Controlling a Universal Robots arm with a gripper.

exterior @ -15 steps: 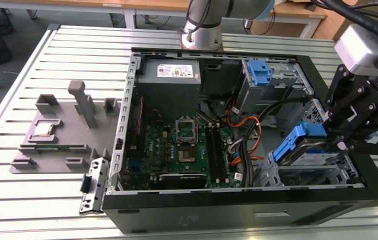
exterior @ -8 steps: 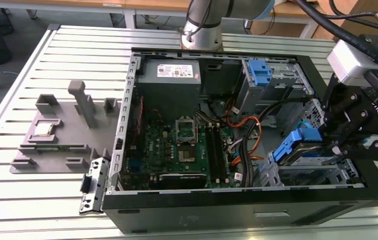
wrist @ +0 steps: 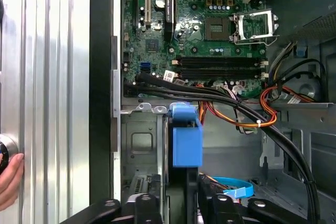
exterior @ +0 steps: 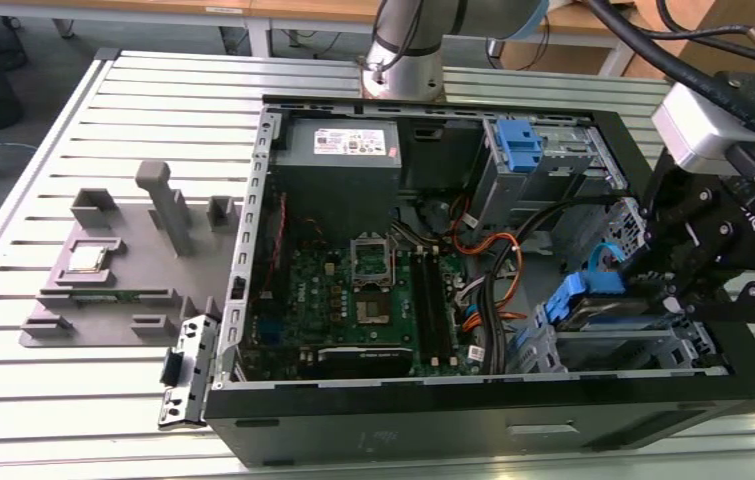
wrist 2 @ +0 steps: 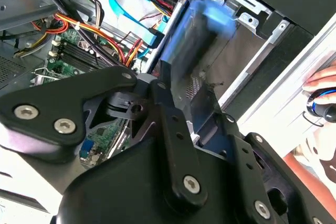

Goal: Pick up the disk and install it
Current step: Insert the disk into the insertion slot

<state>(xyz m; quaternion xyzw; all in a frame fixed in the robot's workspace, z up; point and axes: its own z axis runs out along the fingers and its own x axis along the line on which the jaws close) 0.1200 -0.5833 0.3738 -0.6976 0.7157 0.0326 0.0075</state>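
Exterior view: the claw [exterior: 651, 285] is seen clamped on the disk [exterior: 577, 300], which is held on edge at the mouth of the metal drive cage [exterior: 644, 352], in the open computer case's [exterior: 484, 412] corner on the exterior view's right. In the first wrist view, its blue carrier frame [wrist: 186, 135] is seen just beside the black cables [wrist: 220, 96].

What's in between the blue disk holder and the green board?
In the first wrist view, a bundle of black cables crosses between the disk and the green board.
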